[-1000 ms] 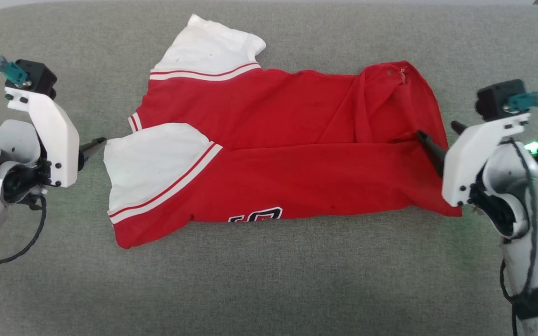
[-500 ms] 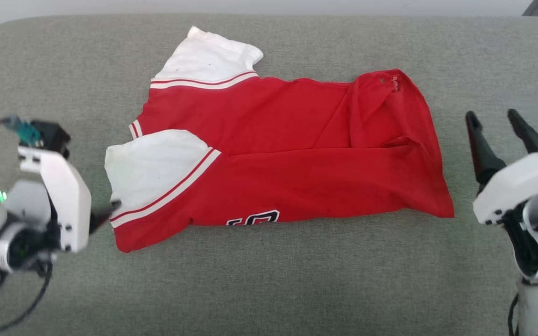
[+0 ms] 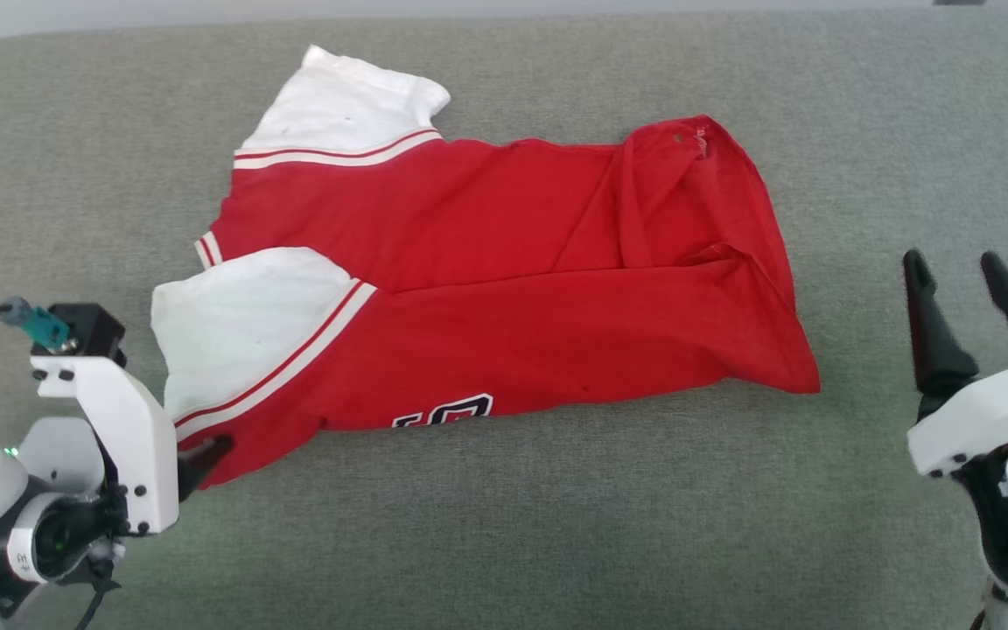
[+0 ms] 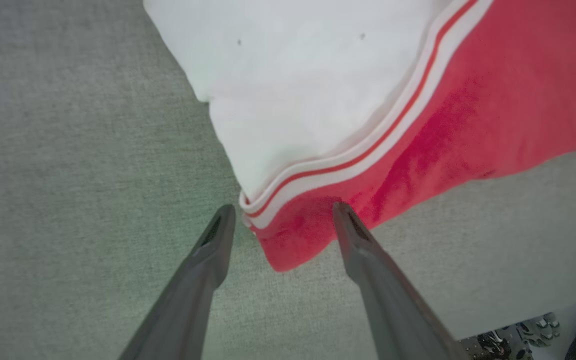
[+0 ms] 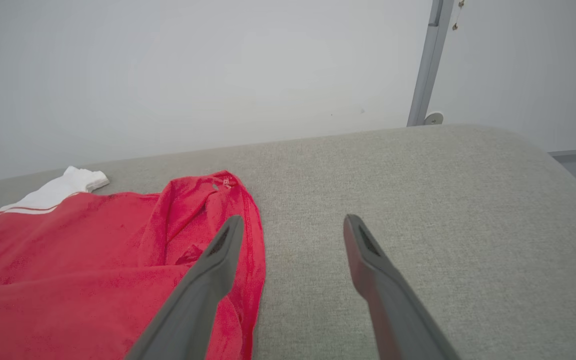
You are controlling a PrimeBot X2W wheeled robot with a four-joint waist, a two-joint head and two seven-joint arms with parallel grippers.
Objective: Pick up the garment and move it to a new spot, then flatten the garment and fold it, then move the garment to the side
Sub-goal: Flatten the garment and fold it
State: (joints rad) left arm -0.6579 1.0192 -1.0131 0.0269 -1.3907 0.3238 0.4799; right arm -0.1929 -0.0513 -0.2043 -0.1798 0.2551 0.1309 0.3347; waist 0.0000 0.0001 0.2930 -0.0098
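The left hand [image 4: 283, 210], open and empty, straddles the near corner of the red jersey [image 3: 504, 262], likely to pinch it for another fold. The right hand [image 3: 952, 262], also released, waits clear of the hem. The jersey lies half-folded mid-counter [image 3: 504, 542]. A second ago the right hand was at the hem and the left was beside the sleeve.

You've got a grey fabric pad [image 3: 513, 525] w/ rounded corners. The garment [image 3: 504, 262] lies on it, folded over.
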